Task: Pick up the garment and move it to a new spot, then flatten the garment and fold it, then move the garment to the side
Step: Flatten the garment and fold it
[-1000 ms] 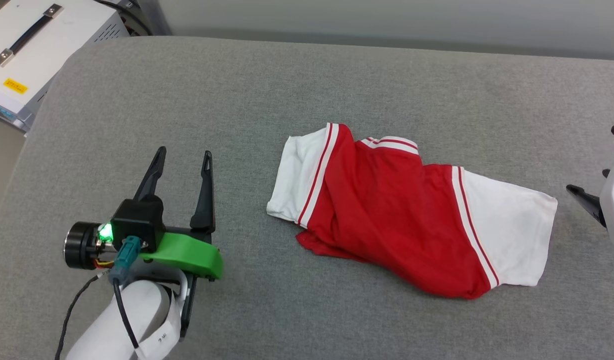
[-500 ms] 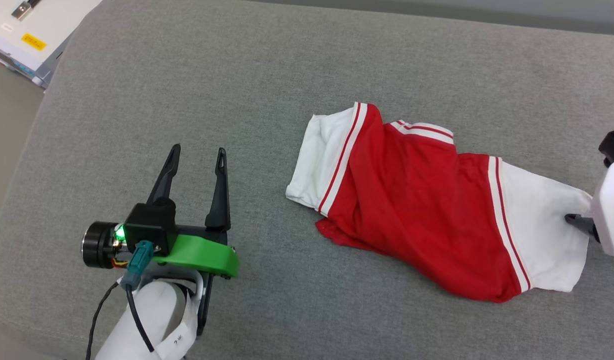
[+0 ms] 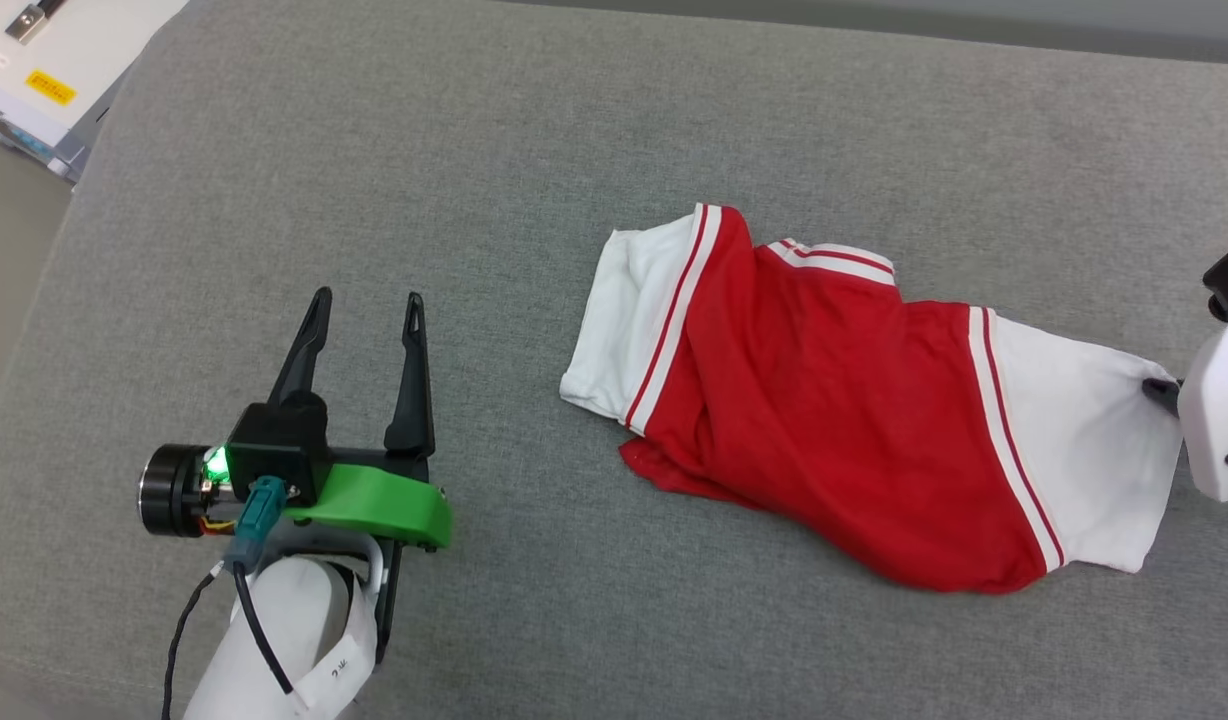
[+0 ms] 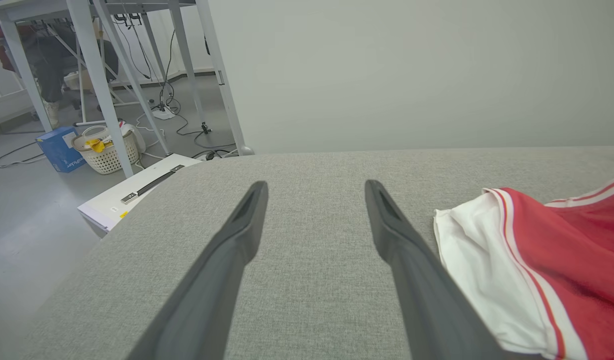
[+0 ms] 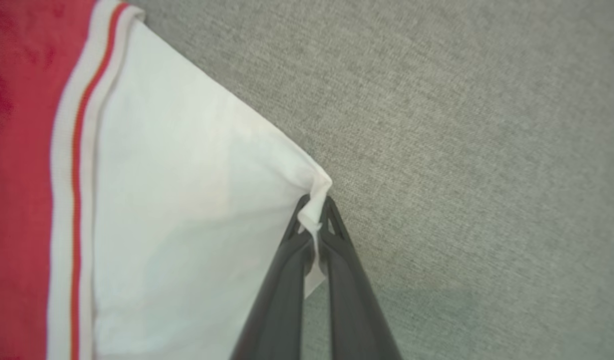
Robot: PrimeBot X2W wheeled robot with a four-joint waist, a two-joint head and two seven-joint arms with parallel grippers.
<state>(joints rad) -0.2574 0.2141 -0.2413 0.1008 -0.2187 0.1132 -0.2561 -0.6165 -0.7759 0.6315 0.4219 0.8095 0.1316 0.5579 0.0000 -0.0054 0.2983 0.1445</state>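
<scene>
T-shirt [image 3: 824,420]: lying rumpled toward the right of the grey fabric surface [image 3: 474,150]. Pinching only the corner of its white sleeve [image 5: 187,200] in the right end effector [image 5: 314,212], closed tight. Risking a slip on lifting, with so thin a bite. Holding the left end effector [image 3: 366,298] wide open, empty, well apart. Gripping now, where a second ago standing clear of the sleeve.

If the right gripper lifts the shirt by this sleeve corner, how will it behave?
Likely floppy: the garment lies crumpled in soft folds, so it should drape. The right gripper pinches only a thin sleeve corner, so the fabric might slip out.
</scene>
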